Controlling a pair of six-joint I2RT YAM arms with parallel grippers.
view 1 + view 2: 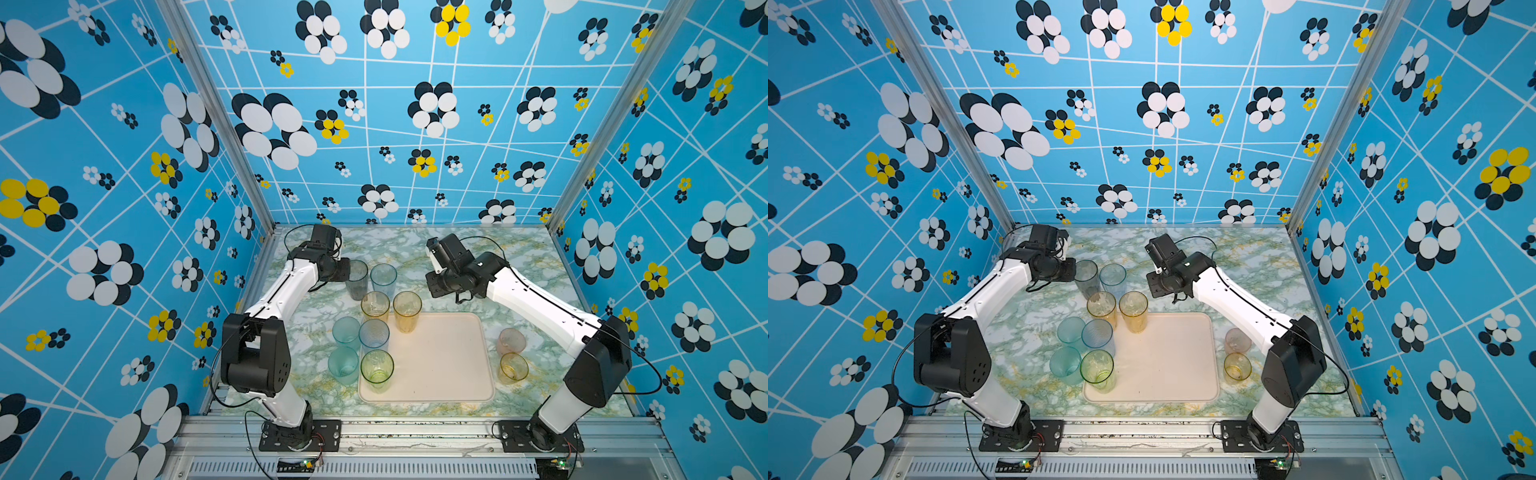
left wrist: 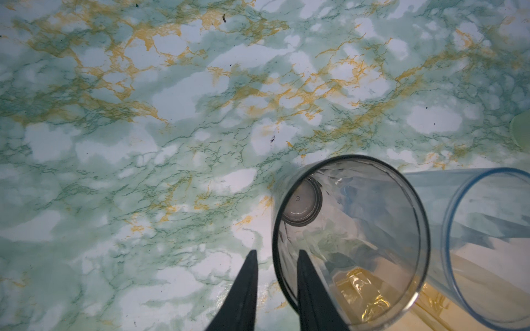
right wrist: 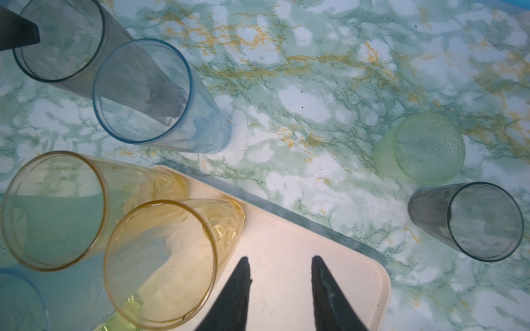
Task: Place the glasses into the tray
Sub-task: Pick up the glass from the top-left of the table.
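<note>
While left claw (image 2: pixel 277 252) straddles smoky-grey tumbler (image 2: pixel 358 229) rim — slightly parted | right claw (image 3: pixel 280 257) parted, empty

**Left jaws astride a rim, right jaws parted and empty**

The left arm (image 1: pixel 286 291) stretches forward from its base, wrist turned inward. The left gripper (image 2: pixel 277 253) points down with its jaws narrowly apart, one finger inside and one outside the wall of the smoky grey tumbler (image 2: pixel 358 229). The right arm (image 1: pixel 536 299) angles forward and inward. The right gripper (image 3: pixel 281 258) points down, jaws apart, holding nothing.
</note>
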